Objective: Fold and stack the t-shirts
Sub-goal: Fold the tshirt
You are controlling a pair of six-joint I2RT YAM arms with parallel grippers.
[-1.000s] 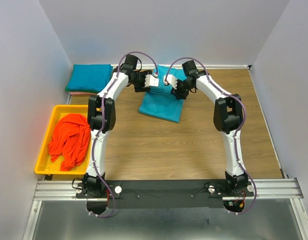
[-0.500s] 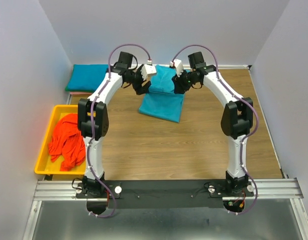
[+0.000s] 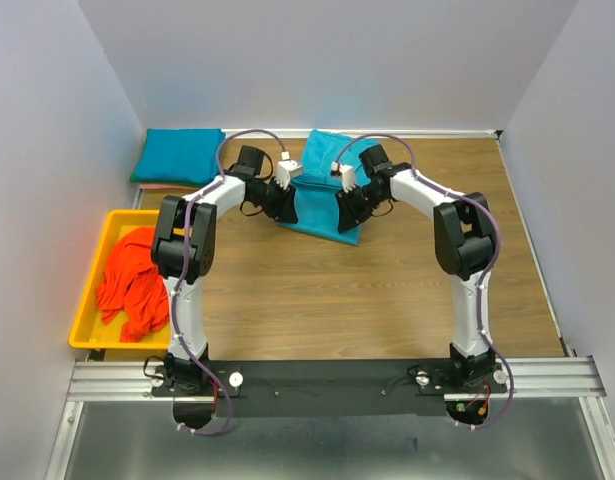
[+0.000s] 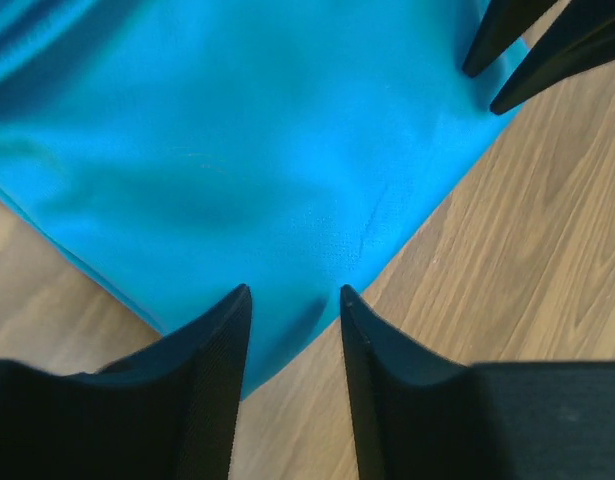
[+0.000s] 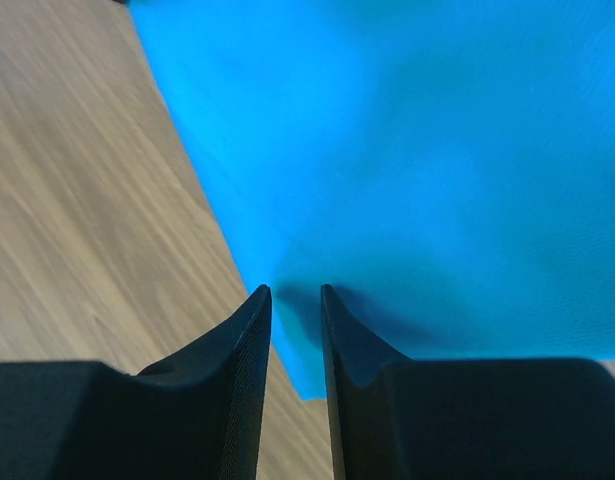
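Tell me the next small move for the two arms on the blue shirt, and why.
Probably close both grippers fully on the cloth. The left gripper and the right gripper each straddle a near corner of the blue shirt, with a gap showing between the fingers, so neither corner looks pinched yet. A firm grip should come before any lift for a fold.

Yellow tray (image 3: pixel 105 343) sits at the wooden table's (image 3: pixel 317 290) left edge, toward the near corner; a metal rail (image 3: pixel 107 376) runs along the near edge.
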